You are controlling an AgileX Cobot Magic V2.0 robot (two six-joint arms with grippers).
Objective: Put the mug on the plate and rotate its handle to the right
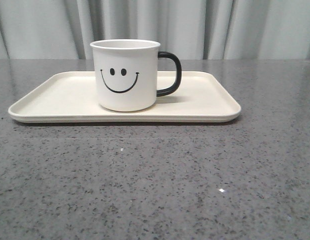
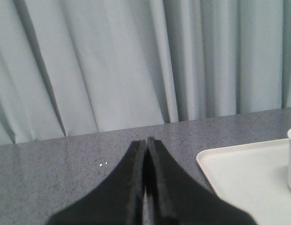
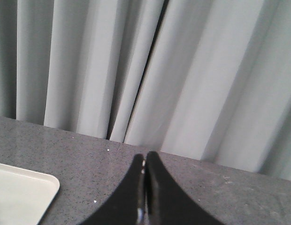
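The mug [image 1: 126,75] stands upright on the plate [image 1: 50,100], slightly left of its centre. The handle [image 1: 171,74] points right, along the plate's long axis. Judged from this, both task conditions appear met. The left gripper [image 2: 146,143] has its fingers pressed together, empty, left of the plate; the mug lies to its right. The right gripper [image 3: 145,158] is likewise closed and empty, right of the plate. Mug: smooth, white, cylindrical. Handle: glossy black loop. Plate: matte cream, low rim. Table [image 1: 155,190]: speckled grey.

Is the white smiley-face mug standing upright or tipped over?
Upright: the white smiley-face mug stands base-down on the cream rectangular tray, rim level.
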